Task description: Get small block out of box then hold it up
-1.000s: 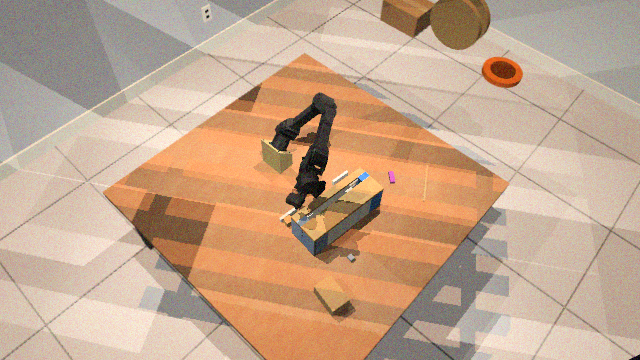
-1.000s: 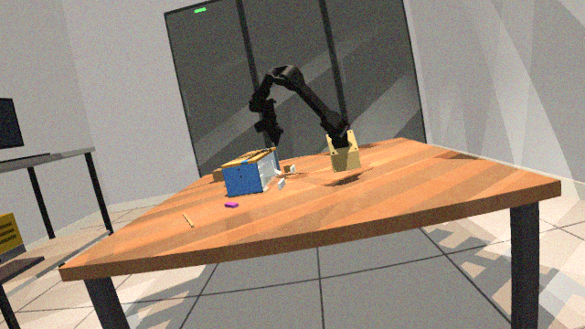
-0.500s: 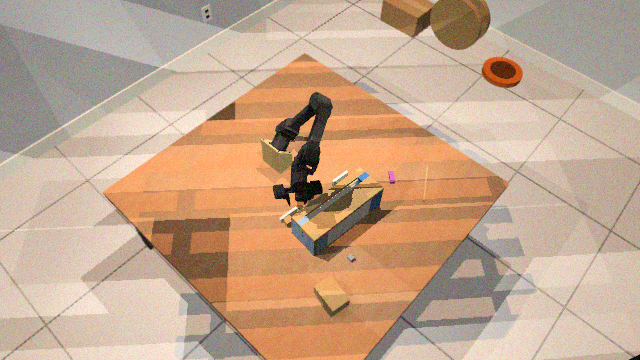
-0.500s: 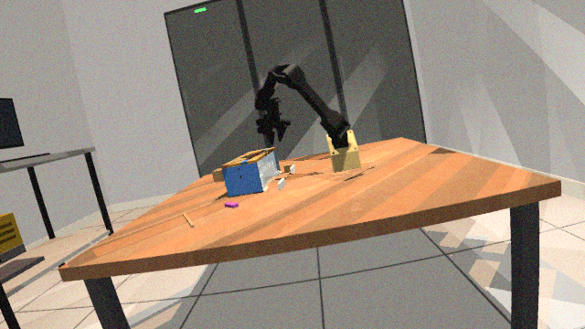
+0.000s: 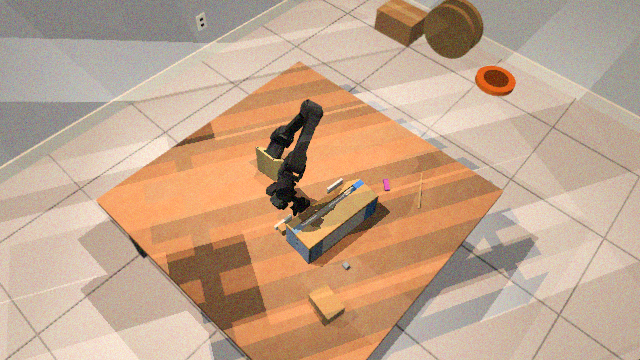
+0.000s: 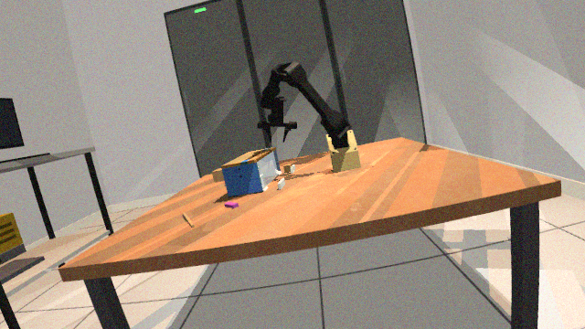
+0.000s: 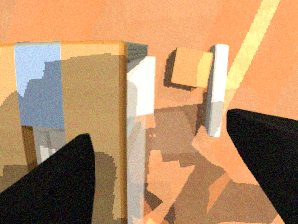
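Note:
The box (image 5: 345,215) (image 6: 242,180) (image 7: 95,90) stands upright, with a tan top, blue ends and a clear front. A small tan block (image 5: 282,229) (image 6: 287,168) (image 7: 191,67) lies on the table outside the clear front, near one end of the box. It is beside a white bar (image 5: 284,221) (image 6: 292,169) (image 7: 217,92). No block can be made out on the shelf. My gripper (image 5: 296,210) (image 7: 161,131) is partly open and empty, above the front edge of the box. In the wrist view one finger overlaps the box top and the other is beyond the white bar; the tan block is ahead of the fingertips.
A second white bar (image 5: 335,185) (image 6: 281,184) lies near the other end of the front. A magenta piece (image 5: 386,184) (image 6: 231,205) and a thin stick (image 5: 420,191) (image 6: 187,220) lie past that end. A grey cube (image 5: 346,265) and a larger tan block (image 5: 326,302) are behind the box.

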